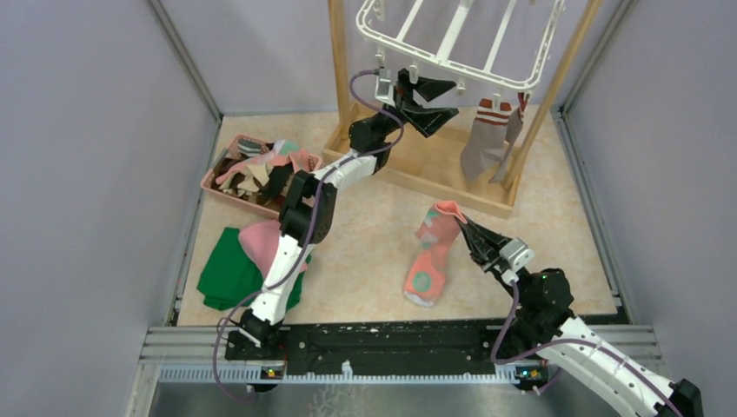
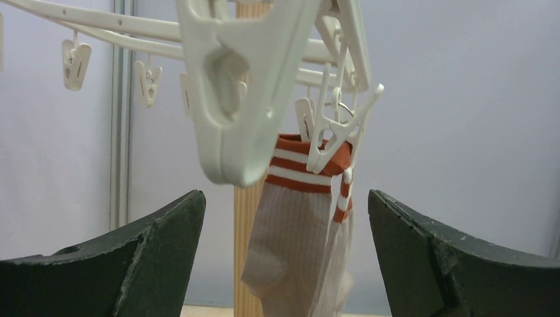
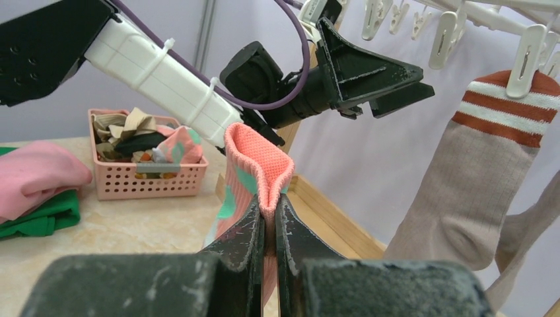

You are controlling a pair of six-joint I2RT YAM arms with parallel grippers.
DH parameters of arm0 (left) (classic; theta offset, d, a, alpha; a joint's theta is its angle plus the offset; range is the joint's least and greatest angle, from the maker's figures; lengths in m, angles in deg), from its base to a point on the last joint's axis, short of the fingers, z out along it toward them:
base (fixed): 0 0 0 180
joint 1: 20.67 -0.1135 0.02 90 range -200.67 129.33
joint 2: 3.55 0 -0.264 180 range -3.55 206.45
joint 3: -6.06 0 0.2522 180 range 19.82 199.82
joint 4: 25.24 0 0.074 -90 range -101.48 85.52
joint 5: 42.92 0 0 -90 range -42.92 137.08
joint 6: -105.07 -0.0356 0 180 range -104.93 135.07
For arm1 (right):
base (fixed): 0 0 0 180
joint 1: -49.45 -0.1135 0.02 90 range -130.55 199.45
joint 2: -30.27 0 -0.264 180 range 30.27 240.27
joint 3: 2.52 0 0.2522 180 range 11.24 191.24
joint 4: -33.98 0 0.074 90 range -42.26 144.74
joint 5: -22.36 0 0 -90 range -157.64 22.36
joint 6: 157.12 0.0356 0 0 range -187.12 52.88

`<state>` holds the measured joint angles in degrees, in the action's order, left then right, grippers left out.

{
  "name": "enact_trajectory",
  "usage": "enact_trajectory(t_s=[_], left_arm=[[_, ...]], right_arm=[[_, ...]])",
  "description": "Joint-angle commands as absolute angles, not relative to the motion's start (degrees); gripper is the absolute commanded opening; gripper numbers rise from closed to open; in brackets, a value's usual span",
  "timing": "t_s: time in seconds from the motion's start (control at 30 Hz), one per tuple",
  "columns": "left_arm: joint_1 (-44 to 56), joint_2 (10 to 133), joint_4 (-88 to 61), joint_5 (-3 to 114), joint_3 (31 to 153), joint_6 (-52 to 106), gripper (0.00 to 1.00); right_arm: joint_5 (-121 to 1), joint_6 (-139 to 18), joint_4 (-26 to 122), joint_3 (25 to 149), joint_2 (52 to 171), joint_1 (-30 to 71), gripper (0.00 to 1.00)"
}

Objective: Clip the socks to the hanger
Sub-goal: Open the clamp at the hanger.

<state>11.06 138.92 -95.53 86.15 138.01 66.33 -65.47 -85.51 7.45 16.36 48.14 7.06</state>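
Right end effector [image 3: 270, 210] pinching one pink sock [image 1: 432, 252]; left end effector [image 2: 284, 198] wide, empty; two striped socks [image 1: 481, 146] hung.

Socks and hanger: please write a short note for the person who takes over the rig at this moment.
Left tool: open, raised at the hanger, with a free clip between its jaws, not pressed.
Right tool: shut on the pink sock by its cuff; the toe end seems to hang above the table.
Done: a striped sock hangs clipped on the hanger.
Left: bring the pink sock to the clip and clip it, then the socks in the basket.
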Motion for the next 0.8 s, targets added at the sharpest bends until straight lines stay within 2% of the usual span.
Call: enact_trajectory(t_s=[0.0, 0.77], left_arm=[[11.49, 141.46, -110.93, 81.51, 144.24, 72.85, 0.98], [13.87, 144.29, -106.89, 79.47, 152.73, 74.74, 0.98]], right_arm=[[-65.92, -84.87, 5.25, 16.36, 46.98, 6.4, 0.0], [-66.07, -84.78, 5.79, 16.16, 45.31, 6.44, 0.0]])
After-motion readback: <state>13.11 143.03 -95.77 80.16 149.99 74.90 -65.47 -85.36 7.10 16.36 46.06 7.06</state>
